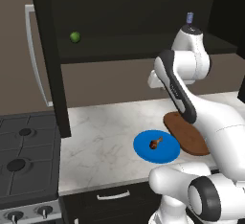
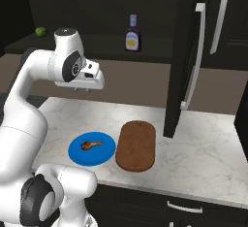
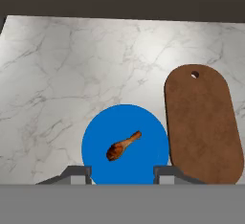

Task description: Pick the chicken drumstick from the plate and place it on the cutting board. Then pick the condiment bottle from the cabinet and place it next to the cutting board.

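The plate [image 3: 95,144] holds the chicken drumstick [image 3: 122,146] — the claw [image 3: 122,175] hangs spread above, pinching nothing.

The plate [image 3: 95,146] is a flat bright blue, and the chicken drumstick [image 3: 122,146] on it is reddish-brown, shading to a paler orange at its bone end. The cutting board [image 3: 203,122] is a warm mottled brown with a small pale hole near one end, and the counter [image 3: 72,74] beneath both is white marble laced with thin grey veins. The cabinet [image 2: 97,8] is nearly black; in it the condiment bottle [image 2: 132,34] is dark purplish-brown with an orange-and-white label and a pale bluish-grey cap, and the small round fruit [image 1: 74,37] is green.
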